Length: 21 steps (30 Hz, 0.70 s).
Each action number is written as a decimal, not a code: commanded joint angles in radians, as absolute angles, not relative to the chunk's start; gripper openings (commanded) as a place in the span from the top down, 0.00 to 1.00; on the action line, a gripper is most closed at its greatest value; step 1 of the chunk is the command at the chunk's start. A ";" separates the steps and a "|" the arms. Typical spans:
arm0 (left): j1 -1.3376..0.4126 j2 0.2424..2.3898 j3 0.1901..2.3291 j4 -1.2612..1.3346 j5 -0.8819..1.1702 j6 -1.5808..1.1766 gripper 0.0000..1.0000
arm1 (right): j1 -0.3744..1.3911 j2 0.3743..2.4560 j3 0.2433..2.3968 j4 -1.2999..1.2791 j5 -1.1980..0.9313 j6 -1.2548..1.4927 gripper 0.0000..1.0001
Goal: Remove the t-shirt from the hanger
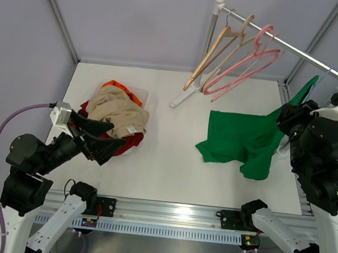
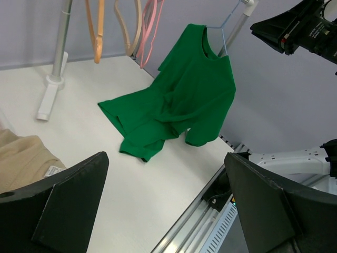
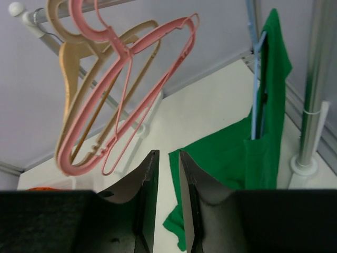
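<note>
A green t-shirt (image 1: 240,140) hangs by its neck on a light blue hanger (image 3: 256,79) at the right end of the rack; its lower part lies spread on the white table. It also shows in the left wrist view (image 2: 179,105) and the right wrist view (image 3: 274,153). My right gripper (image 1: 286,114) is raised beside the shirt's hanging upper part. Its jaws (image 3: 167,154) stand a narrow gap apart with nothing between them. My left gripper (image 1: 112,141) is wide open and empty (image 2: 164,158) at the left, by the clothes pile and far from the shirt.
A white clothes rack (image 1: 286,45) crosses the back right and carries beige hangers (image 1: 216,47) and pink hangers (image 1: 248,62). Its left foot (image 1: 181,97) stands mid-table. A pile of beige, red and orange clothes (image 1: 118,118) sits at the left.
</note>
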<state>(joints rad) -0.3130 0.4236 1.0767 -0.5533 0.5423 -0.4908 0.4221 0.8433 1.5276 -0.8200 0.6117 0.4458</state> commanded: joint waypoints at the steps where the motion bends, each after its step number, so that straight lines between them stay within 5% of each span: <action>1: -0.318 0.449 1.057 -0.476 0.626 -0.529 0.01 | 0.417 0.836 1.562 -0.887 0.730 0.400 0.69; 5: -0.325 0.488 1.034 -0.465 0.635 -0.514 0.01 | 0.303 0.928 1.632 -0.928 0.621 0.359 0.48; 9: -0.417 0.549 1.017 -0.465 0.553 -0.479 0.01 | 0.095 1.031 1.681 -0.956 0.460 0.344 0.45; 12: -0.659 0.574 1.014 -0.465 0.284 -0.451 0.01 | 0.008 1.034 1.640 -0.910 0.402 0.354 0.42; 18: -1.522 0.859 1.099 -0.471 -0.528 -0.342 0.01 | -0.078 1.032 1.536 -0.835 0.382 0.388 0.51; 21: -1.578 0.997 1.137 -0.463 -0.558 -0.350 0.01 | -0.113 1.042 1.491 -0.790 0.333 0.419 0.55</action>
<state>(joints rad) -1.5181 0.9127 1.0836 -0.4995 -0.2543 -0.3885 -0.0853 1.0538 1.5150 -0.8677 0.4015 0.4072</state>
